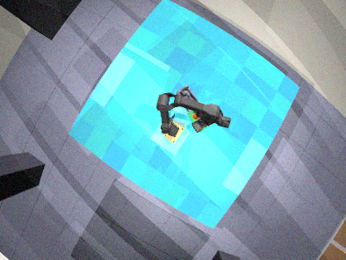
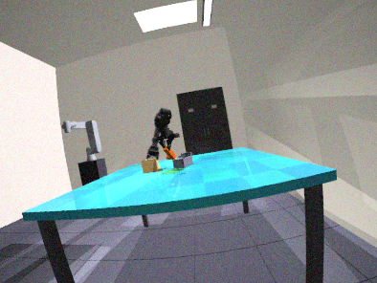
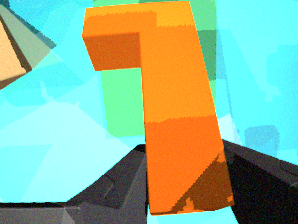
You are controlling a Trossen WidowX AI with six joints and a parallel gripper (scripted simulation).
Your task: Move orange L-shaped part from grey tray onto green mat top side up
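The orange L-shaped part (image 3: 175, 120) (image 2: 167, 152) (image 1: 195, 116) is held in the air, its long leg clamped between my dark fingers and its short L end pointing away from the wrist. My gripper (image 3: 180, 151) (image 2: 166, 146) is shut on it. In the wrist view the green mat (image 3: 122, 107) lies directly below the part, on the cyan table. In the exterior view the grey tray (image 2: 183, 162) stands on the table just right of the hanging part, clear of it. In the top view only a sliver of the mat (image 1: 191, 114) shows beside the arm.
A tan block (image 2: 150, 165) (image 3: 10, 55) (image 1: 174, 132) sits at the arm's base, left of the mat. A white robot arm (image 2: 88, 139) on a dark pedestal stands off the table at the back left. The table's edges are far from the work area.
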